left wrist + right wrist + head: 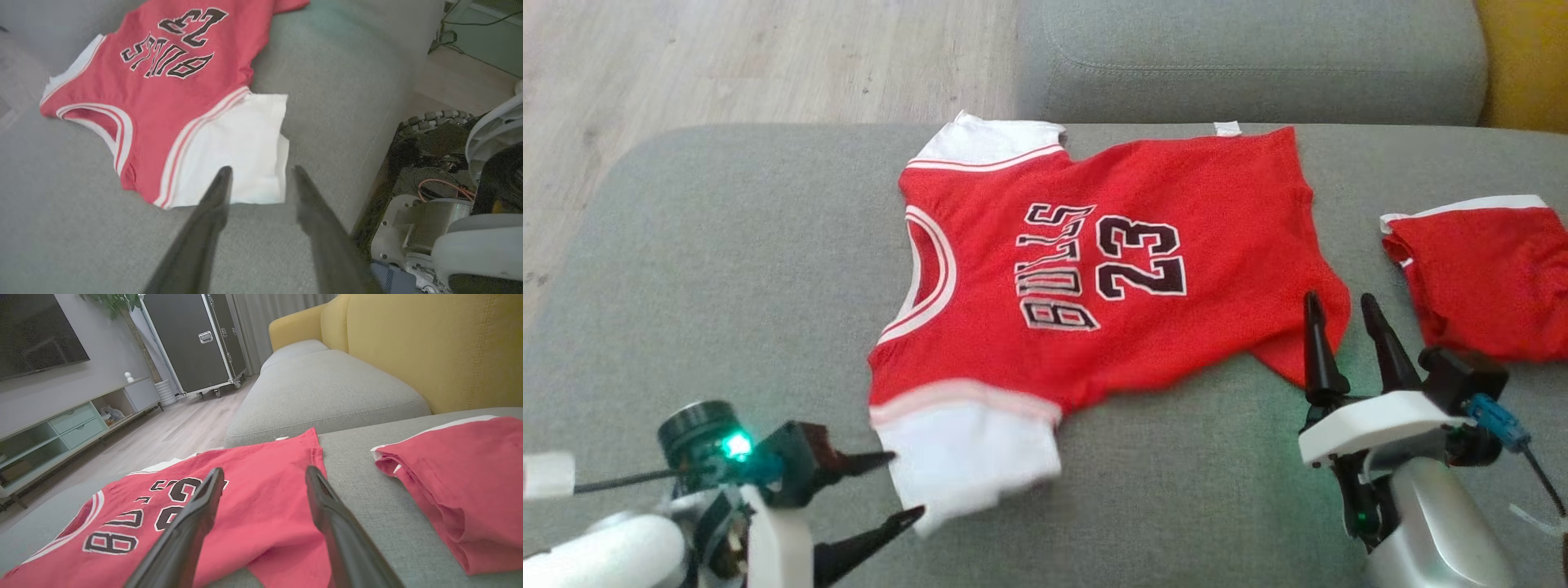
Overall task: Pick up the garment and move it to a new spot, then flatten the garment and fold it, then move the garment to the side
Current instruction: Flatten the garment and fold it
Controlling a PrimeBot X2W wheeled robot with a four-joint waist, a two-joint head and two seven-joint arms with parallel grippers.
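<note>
**Jersey laid out on the sofa, both grippers free, and the fold still ahead**

A red short-sleeved jersey (1094, 269) with white sleeves and a black "BULLS 23" print lies face up on the broad grey fabric sofa cushion (727, 269), its neckline toward the robot's left and its hem toward the right. It is mostly spread out but sits askew. The near hem corner (1298, 351) looks turned under on itself. The near white sleeve (968, 453) is blurred in the head view and lies close to the cushion's front edge.

The left gripper (900, 488) has its two dark fingers spread, with the tips at the outer edge of that sleeve. It pinches nothing, and in the left wrist view the sleeve lies flat just beyond the tips. The right gripper (1339, 304) is also spread wide and empty, poised over the turned hem corner.

Judged from this layout, flattening is not finished, so the risks gather there:

- A fold started now would probably lock in the tucked corner and the skew.
- A pinch at the sleeve edge might catch only the top layer, so the cloth would bunch instead of pulling taut.
- Uneven pulling by the two arms could twist the body further.
- A tug toward the robot might drag the sleeve over the cushion's edge.
- A second red garment (1486, 278), folded, lies near the right gripper, and a wide sweep could snag or shift it.
</note>
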